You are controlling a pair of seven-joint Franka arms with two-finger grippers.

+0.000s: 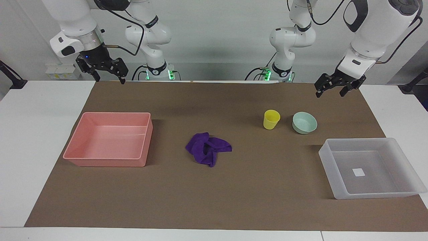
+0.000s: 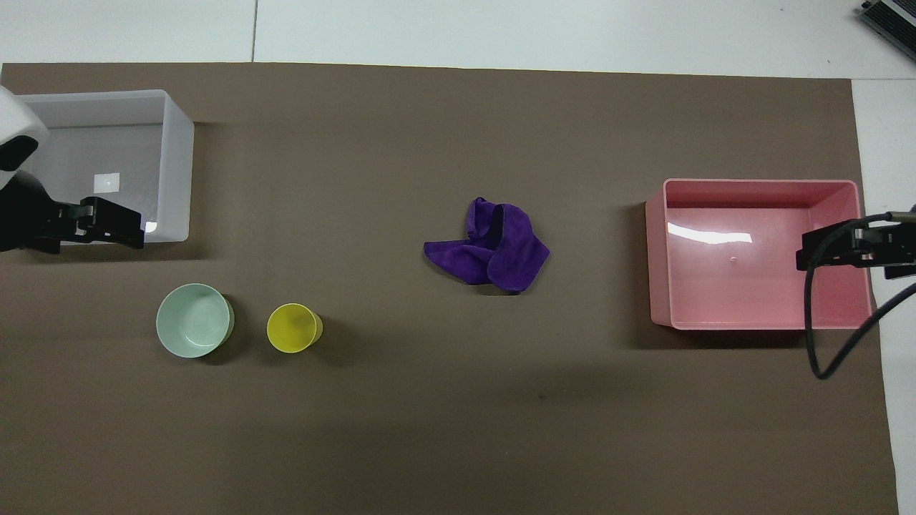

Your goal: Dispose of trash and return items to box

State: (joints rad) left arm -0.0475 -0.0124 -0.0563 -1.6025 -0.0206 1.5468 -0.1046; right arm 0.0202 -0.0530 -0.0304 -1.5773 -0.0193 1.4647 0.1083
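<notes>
The purple cloth (image 1: 208, 148) (image 2: 490, 247) lies crumpled in the middle of the brown mat. The yellow cup (image 1: 271, 119) (image 2: 293, 327) stands upright beside the mint-green bowl (image 1: 304, 122) (image 2: 193, 320) toward the left arm's end. The translucent box (image 1: 334, 162) (image 2: 175, 168) stands farther from the robots than the bowl, with only a white sticker inside. My left gripper (image 1: 329, 95) (image 2: 114, 227) is open and empty, raised over the mat at that end. My right gripper (image 1: 110, 81) (image 2: 823, 254) is open and empty, raised at the right arm's end.
A pink opaque bin (image 1: 107, 160) (image 2: 662, 250) with nothing in it stands toward the right arm's end. The brown mat (image 1: 214, 201) covers most of the white table. A black cable (image 2: 816, 336) hangs from the right arm.
</notes>
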